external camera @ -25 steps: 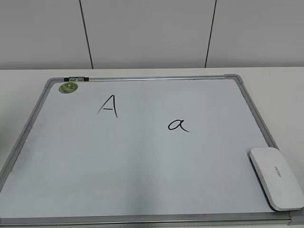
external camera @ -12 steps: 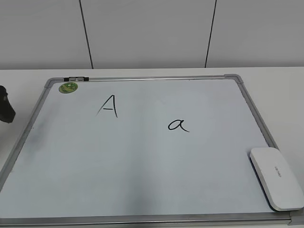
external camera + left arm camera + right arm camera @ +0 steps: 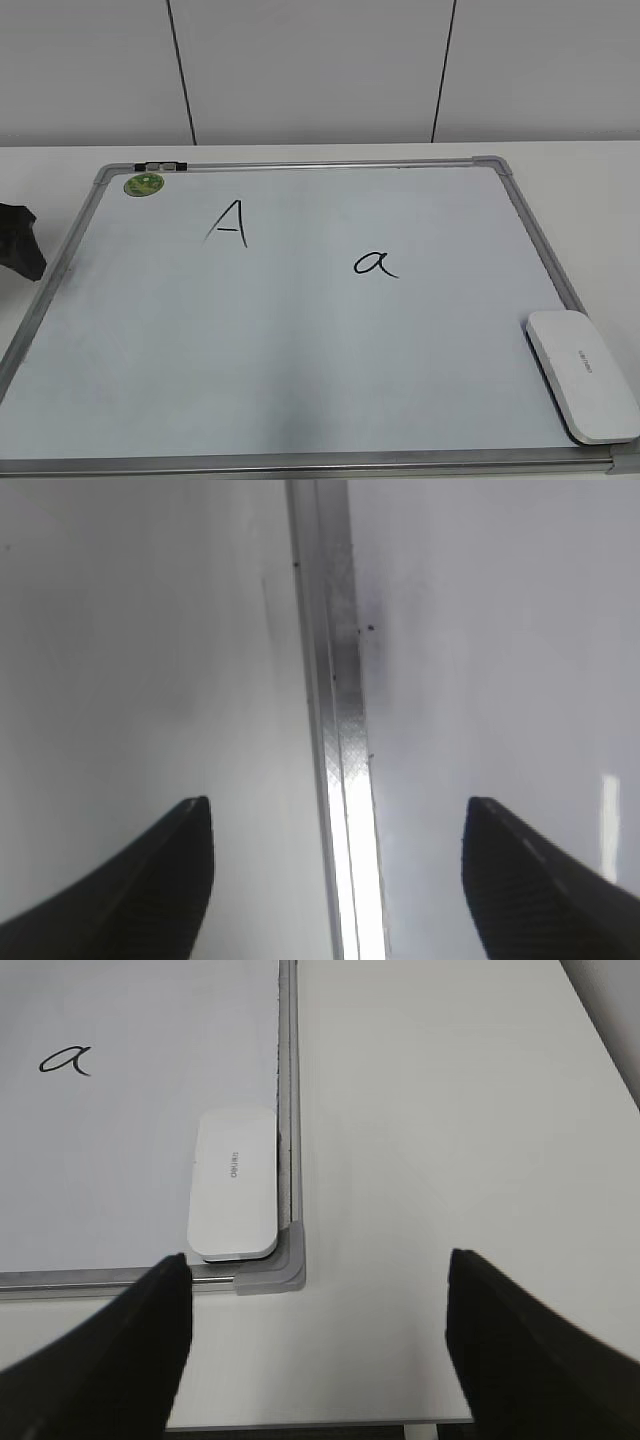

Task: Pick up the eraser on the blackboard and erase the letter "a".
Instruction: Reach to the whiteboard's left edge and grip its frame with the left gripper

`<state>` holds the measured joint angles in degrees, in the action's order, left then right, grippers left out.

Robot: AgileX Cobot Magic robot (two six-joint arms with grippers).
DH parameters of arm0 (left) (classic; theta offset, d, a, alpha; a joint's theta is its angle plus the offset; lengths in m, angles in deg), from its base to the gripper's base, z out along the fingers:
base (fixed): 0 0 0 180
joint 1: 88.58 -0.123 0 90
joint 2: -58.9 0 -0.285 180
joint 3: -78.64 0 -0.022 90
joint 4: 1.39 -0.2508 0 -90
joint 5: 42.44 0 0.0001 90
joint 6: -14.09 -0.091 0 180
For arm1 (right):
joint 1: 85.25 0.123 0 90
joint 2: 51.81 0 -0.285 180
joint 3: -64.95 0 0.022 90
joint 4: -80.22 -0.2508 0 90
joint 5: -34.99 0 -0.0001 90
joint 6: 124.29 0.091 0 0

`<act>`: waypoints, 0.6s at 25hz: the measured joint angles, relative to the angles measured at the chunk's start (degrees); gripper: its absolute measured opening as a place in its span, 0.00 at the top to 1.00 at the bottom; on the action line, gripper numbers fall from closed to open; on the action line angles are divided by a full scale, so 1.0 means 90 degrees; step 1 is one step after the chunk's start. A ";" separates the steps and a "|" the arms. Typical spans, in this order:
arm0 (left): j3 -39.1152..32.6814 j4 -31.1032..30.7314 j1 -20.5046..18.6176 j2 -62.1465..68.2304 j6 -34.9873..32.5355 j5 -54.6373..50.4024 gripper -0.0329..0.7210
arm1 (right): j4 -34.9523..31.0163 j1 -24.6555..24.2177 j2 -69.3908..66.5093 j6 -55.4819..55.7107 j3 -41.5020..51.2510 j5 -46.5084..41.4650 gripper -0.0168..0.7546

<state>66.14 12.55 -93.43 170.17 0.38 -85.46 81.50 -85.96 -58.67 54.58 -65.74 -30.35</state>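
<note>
The blackboard point(image 3: 300, 350) lies flat on the table, a white board in a silver frame. The small cursive letter "a" point(image 3: 375, 263) is right of its middle and also shows in the right wrist view point(image 3: 66, 1060). The white eraser point(image 3: 583, 375) lies on the board's near right corner, seen too in the right wrist view point(image 3: 233, 1182). My right gripper point(image 3: 318, 1260) is open and empty above bare table, near side and right of the eraser. My left gripper point(image 3: 340, 810) is open and empty over the board's left frame point(image 3: 340, 730); it shows as a dark shape at the left edge point(image 3: 18, 250).
A capital "A" point(image 3: 228, 222) is written left of the middle. A round green magnet point(image 3: 144, 184) sits in the far left corner. A grey corner cap point(image 3: 275, 1268) is beside the eraser. The table's near edge point(image 3: 320, 1422) is close below the right gripper.
The left gripper has come into the exterior view at the left edge and moved a little rightward toward the board's frame. The eraser, the letters and the board have not moved.
</note>
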 joint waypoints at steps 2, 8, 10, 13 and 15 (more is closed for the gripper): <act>0.0140 0.0124 -0.0094 0.0119 -0.0240 0.0000 0.20 | 0.0000 0.0000 0.0000 0.0000 0.0000 0.0000 0.22; 0.0795 0.0786 -0.0334 0.0715 -0.0767 -0.0480 0.23 | 0.0000 0.0000 0.0000 0.0000 0.0000 0.0000 0.22; 0.0961 0.0865 -0.0334 0.0855 -0.0862 -0.0581 0.28 | 0.0000 0.0000 0.0000 0.0000 0.0000 0.0000 0.22; 0.1199 0.0915 -0.0334 0.1069 -0.0960 -0.0691 0.32 | 0.0000 0.0000 0.0000 0.0000 0.0000 0.0000 0.22; 0.1344 0.0915 -0.0334 0.1203 -0.1006 -0.0729 0.35 | 0.0000 0.0000 0.0000 0.0000 0.0000 0.0000 0.22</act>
<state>78.23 20.78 -96.43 180.99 -8.68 -92.02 81.50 -85.96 -58.67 54.58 -65.74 -30.35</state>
